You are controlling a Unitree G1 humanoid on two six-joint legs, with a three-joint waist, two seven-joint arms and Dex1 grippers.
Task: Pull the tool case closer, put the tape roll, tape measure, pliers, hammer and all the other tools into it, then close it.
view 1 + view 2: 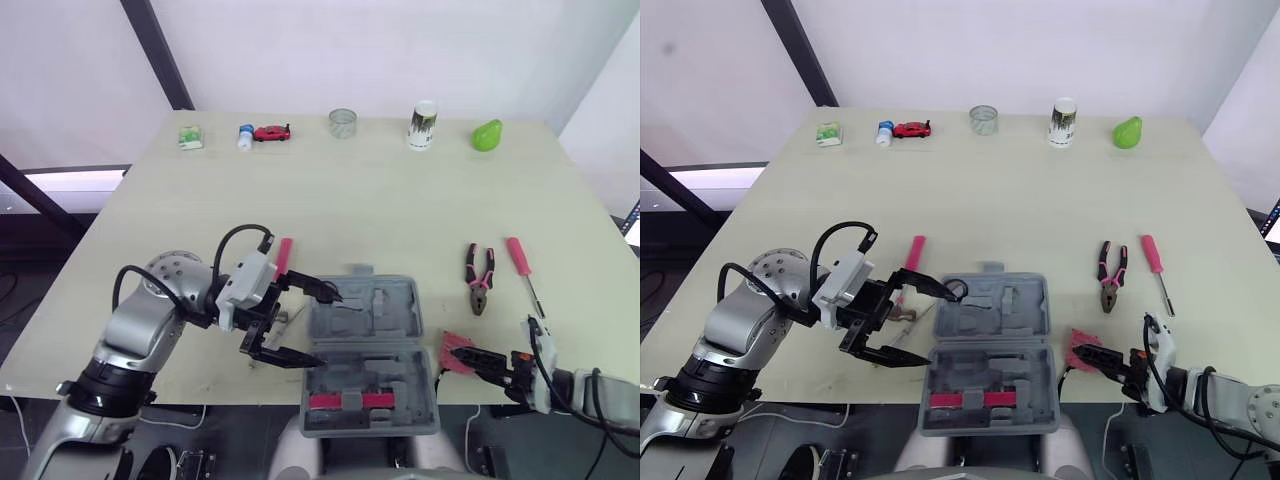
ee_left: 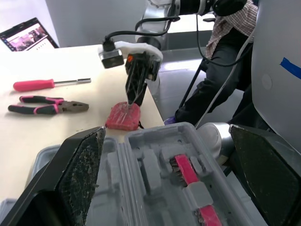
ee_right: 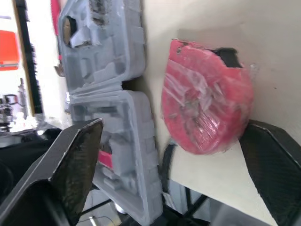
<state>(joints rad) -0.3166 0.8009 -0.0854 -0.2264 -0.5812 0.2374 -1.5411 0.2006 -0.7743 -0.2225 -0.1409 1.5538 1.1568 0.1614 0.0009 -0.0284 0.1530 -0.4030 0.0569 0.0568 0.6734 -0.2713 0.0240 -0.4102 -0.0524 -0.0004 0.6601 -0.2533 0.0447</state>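
Open case (image 1: 372, 305), L tool (image 1: 322, 328) agape, R tool (image 1: 474, 358) agape at tape measure (image 3: 202, 113), pliers (image 1: 479, 280) beyond

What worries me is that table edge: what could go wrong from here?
1. The tape measure lies right at the near edge of the table; the right gripper at it could nudge it off.
2. The tool case seems to overhang that edge; a bump from the open left gripper beside it might tip it off.
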